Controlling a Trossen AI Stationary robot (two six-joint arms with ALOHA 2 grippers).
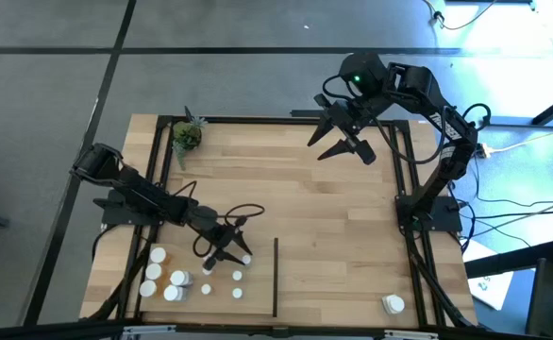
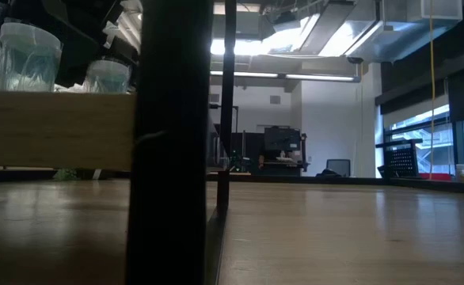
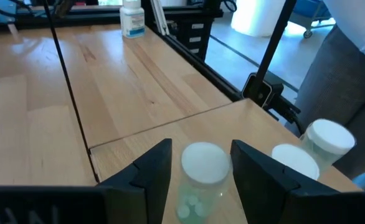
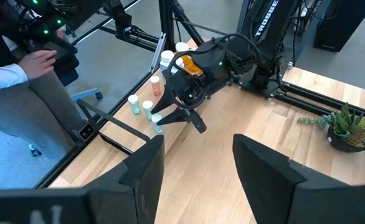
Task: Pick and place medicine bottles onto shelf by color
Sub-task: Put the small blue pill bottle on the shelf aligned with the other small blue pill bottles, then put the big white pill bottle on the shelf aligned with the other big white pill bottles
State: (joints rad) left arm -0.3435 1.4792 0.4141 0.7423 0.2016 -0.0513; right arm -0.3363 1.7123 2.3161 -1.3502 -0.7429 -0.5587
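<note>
Left claw: the left claw (image 1: 229, 253) is low over the near left part of the shelf (image 1: 333, 217), its two fingers (image 3: 146, 177) parted on either side of a small clear bottle (image 3: 201, 177) with a white cap; I cannot tell whether the fingers touch it.
Right claw: the right claw (image 1: 344, 144) hangs above the far right part of the shelf, fingers spread apart and holding nothing.
Bottles: a cluster of white-capped medicine bottles (image 1: 168, 279) stands at the near left corner, some of them orange; a few smaller ones sit just beside the left claw.
Lone bottle: one white bottle (image 1: 393, 304) stands alone at the near right corner, well apart from the rest.
Divider: a thin black divider strip (image 1: 276, 276) runs across the wood between the cluster and the lone bottle.
Plant: a small green potted plant (image 1: 188, 135) sits at the far left corner.
Person: someone in a white sleeve (image 4: 5, 78) sits beside the desk.
</note>
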